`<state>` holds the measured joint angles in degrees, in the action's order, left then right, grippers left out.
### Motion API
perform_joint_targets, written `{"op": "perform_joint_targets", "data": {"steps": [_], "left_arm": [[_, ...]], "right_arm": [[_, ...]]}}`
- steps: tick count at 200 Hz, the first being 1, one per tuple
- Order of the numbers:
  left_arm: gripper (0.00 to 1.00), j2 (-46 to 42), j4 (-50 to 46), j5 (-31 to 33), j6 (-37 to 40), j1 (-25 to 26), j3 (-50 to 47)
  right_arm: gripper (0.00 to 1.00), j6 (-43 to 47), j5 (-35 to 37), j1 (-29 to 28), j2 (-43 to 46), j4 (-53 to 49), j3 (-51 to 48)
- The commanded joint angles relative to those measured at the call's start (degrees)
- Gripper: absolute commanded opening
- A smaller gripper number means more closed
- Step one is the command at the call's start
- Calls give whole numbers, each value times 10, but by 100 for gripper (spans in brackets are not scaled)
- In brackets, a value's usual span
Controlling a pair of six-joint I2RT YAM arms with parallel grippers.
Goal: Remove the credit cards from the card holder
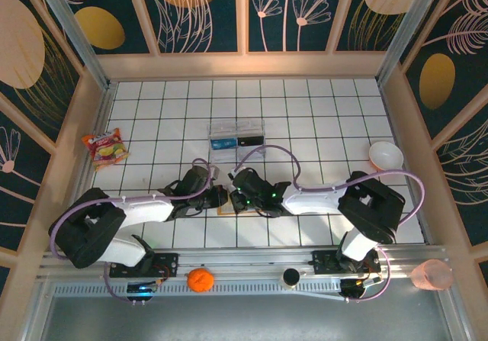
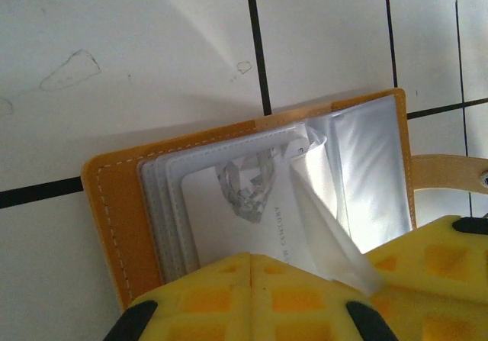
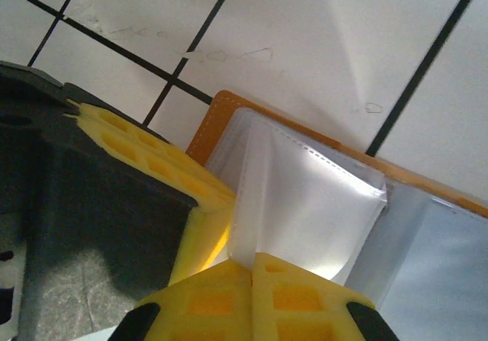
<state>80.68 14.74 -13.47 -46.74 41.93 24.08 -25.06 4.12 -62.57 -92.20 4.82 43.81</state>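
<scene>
The right tool [image 3: 253, 271] is pinched shut on a clear sleeve [image 3: 305, 204], lifting it off the open card holder [image 2: 107, 204]. The left tool [image 2: 250, 276] is closed beside the white credit card [image 2: 221, 211], which is still in its pocket.

The small orange-tan leather card holder [image 2: 107, 219] lies open and flat on the white tiled worktop [image 2: 152, 51], inner side up. Pale stitching runs along its border, and its strap tab [image 2: 446, 175] sticks out at one side. Inside is a stack of frosted pockets. One clear plastic sleeve [image 3: 305, 204] is lifted off the stack, drawn taut and pinched in the right tool's [image 3: 252, 261] closed yellow pads. A pale flat card [image 2: 221, 226] with faint grey print sits in a lower pocket.
</scene>
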Motion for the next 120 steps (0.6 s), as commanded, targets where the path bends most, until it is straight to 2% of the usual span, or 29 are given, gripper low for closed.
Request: {"op": "perform_joint_targets", "data": {"steps": [1, 15, 25, 69, 77, 120], "left_arm": [[0, 10, -24, 1, 10, 2, 10], [0, 10, -22, -1, 10, 2, 11], [0, 9, -21, -1, 11, 1, 11], [0, 5, -30, -3, 22, 2, 24], [5, 3, -31, -5, 25, 1, 26], [18, -18, -56, -18, 40, 2, 54]], "right_arm": [[0, -31, 46, 4, 36, -37, -18], [0, -48, 73, 5, 52, -59, -29], [4, -65, 94, 8, 65, -76, -38], [36, -138, 157, 27, 126, -167, -67], [40, -147, 165, 30, 141, -179, -70], [45, -87, 130, 54, 223, -161, -58]]}}
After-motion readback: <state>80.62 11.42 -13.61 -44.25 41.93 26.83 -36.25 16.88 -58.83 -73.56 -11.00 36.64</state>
